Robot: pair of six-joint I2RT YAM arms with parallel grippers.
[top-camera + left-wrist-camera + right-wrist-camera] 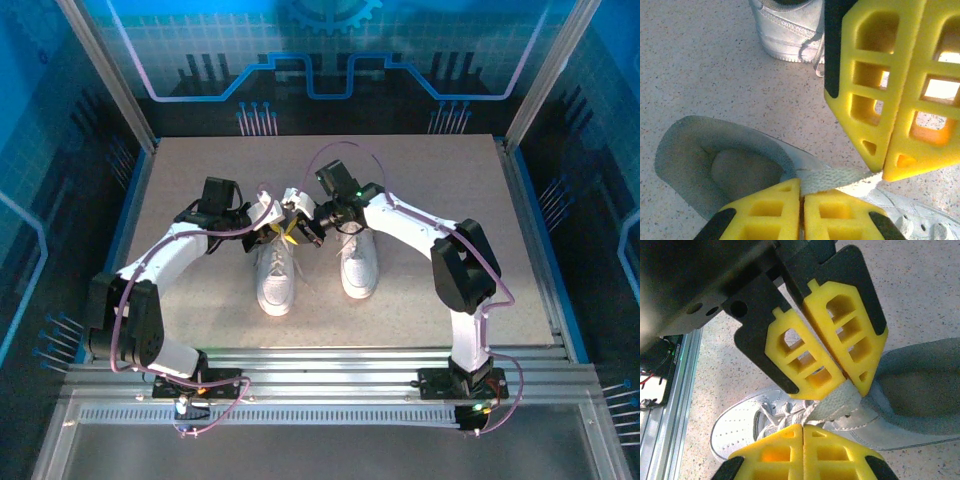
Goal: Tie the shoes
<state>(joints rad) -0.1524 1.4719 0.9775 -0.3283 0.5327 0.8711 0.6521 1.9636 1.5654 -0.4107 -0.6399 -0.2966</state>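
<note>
Closed left fingers (801, 196) pinch a white lace (832, 179) over the shoe (715, 160). Closed right fingers (882, 169) pinch the same lace just beside them.

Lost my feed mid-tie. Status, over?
Left gripper shut on lace. Right gripper shut on same lace, tips close together. Both above left shoe opening. Other shoe beside, untouched.

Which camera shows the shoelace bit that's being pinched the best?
Left wrist: the lace lies flat, weave sharp, between the left pincer and right pincer. Right wrist shows a shorter stretch. From the top it is too small to make out.
</note>
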